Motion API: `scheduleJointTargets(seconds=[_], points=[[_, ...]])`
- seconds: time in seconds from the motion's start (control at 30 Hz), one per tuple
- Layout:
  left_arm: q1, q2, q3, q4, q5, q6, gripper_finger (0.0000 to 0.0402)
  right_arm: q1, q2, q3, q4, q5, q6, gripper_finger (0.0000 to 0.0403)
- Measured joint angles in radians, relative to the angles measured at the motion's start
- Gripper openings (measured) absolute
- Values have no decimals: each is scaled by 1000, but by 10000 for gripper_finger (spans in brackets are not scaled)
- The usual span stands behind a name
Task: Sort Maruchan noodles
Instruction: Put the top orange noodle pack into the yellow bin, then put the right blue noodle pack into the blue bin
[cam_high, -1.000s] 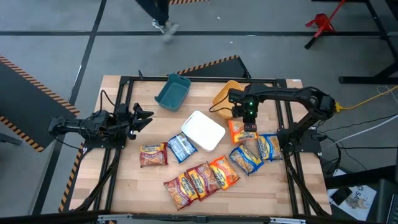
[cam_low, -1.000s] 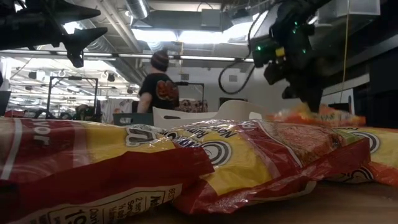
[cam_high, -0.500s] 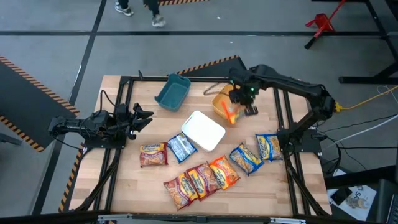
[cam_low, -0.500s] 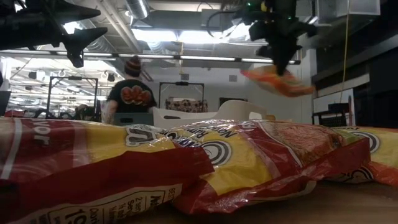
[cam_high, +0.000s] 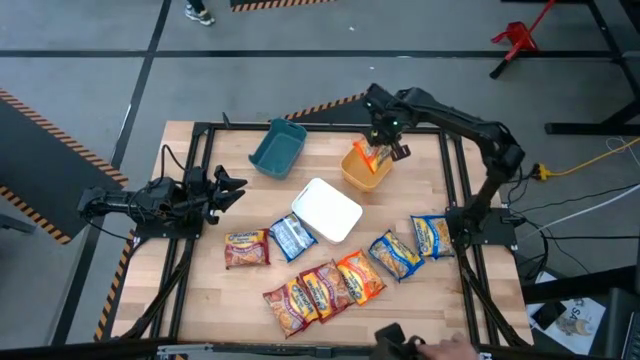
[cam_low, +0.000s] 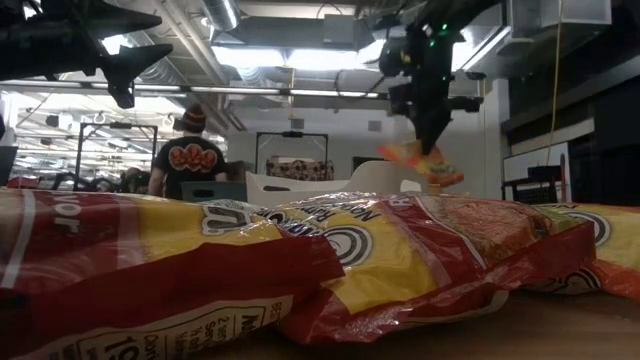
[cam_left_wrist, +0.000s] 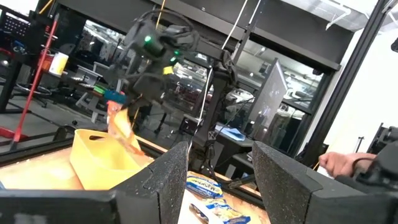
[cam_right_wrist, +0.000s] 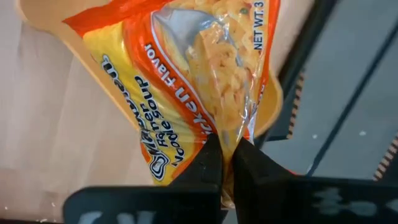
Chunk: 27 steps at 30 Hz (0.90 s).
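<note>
Right claw (cam_high: 383, 152) pinching orange packet (cam_high: 372, 158) over orange bin (cam_high: 356, 176), white bin (cam_high: 326, 210) nearby.

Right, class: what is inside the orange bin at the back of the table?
An orange noodle packet hangs into the orange bin, pinched by the right gripper. The bin's floor beneath the packet is covered, so anything lying there cannot be seen.

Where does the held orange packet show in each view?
High: orange packet over the orange bin, in the right gripper.
Low: upper right, hanging.
Left wrist: far left, above the bin.
Right wrist: upper middle.
Shared landmark: orange bin.
</note>
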Motion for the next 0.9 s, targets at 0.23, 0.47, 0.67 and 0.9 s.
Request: scheduleJointTargets(seconds=[0.23, 0.47, 0.67, 0.9], points=[[0, 0, 0, 0, 0, 3, 174, 3, 70, 0, -3, -21, -63, 0], [0, 0, 0, -1, 0, 3, 174, 2, 113, 0, 6, -37, -86, 6], [0, 0, 0, -1, 0, 3, 174, 2, 131, 0, 8, -61, -96, 36], [0, 0, 0, -1, 0, 3, 174, 9, 129, 9, 30, -49, 42, 142]])
